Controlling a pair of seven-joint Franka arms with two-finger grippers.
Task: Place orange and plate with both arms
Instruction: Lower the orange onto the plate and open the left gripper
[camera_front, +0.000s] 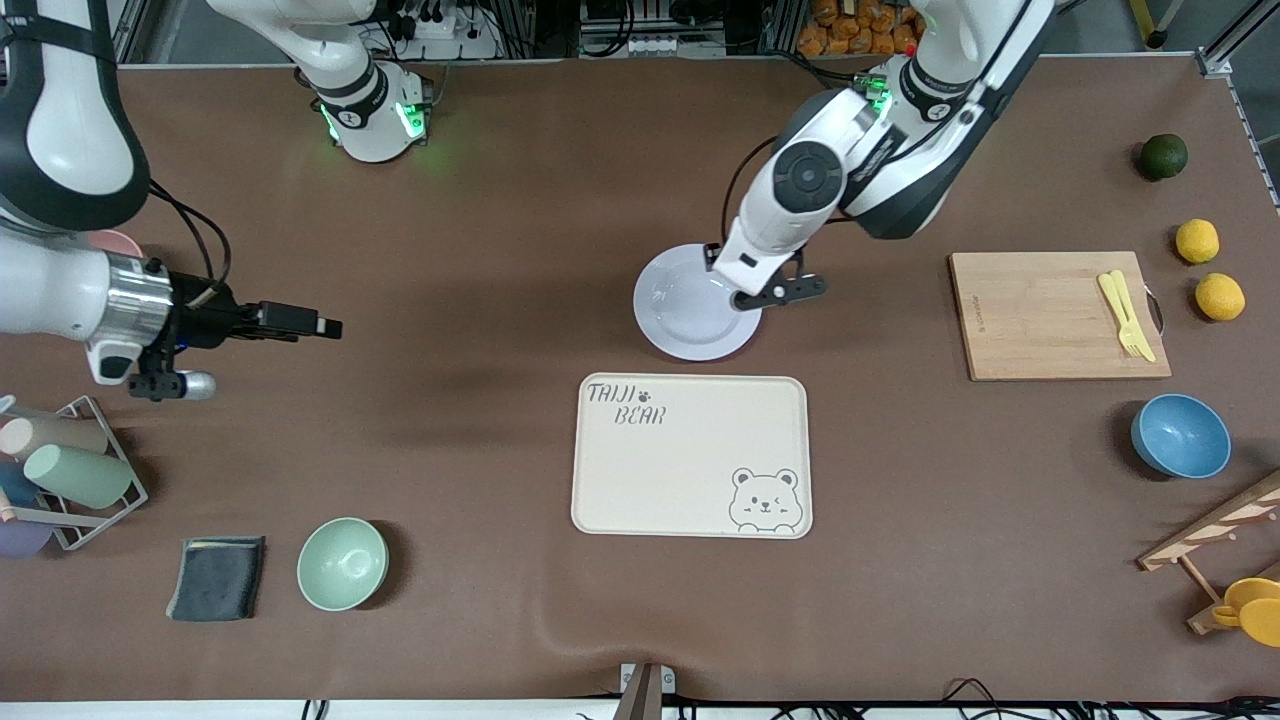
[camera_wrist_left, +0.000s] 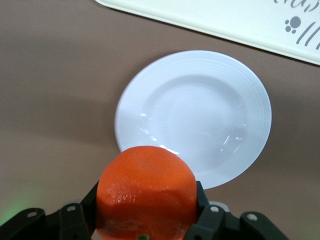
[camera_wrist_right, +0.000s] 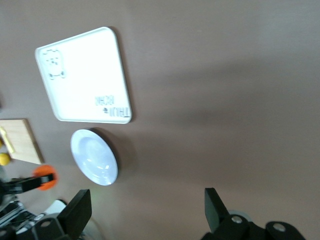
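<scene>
The pale lavender-white plate (camera_front: 680, 312) lies on the brown table, just farther from the front camera than the cream bear tray (camera_front: 690, 455). My left gripper (camera_front: 778, 292) hangs over the plate's edge toward the left arm's end. It is shut on the red-orange orange (camera_wrist_left: 146, 192), which is held above the plate's (camera_wrist_left: 200, 112) rim. The wrist hides the orange in the front view. The right wrist view shows the orange (camera_wrist_right: 46, 180) beside the plate (camera_wrist_right: 94, 157). My right gripper (camera_front: 328, 327) is open and empty (camera_wrist_right: 147, 206) over bare table toward the right arm's end.
A wooden cutting board (camera_front: 1040, 315) with a yellow fork (camera_front: 1126, 315), two yellow fruits (camera_front: 1197, 241), a dark green fruit (camera_front: 1163, 156) and a blue bowl (camera_front: 1181, 436) are toward the left arm's end. A mint bowl (camera_front: 342, 564), dark cloth (camera_front: 217, 577) and cup rack (camera_front: 70, 470) are toward the right arm's end.
</scene>
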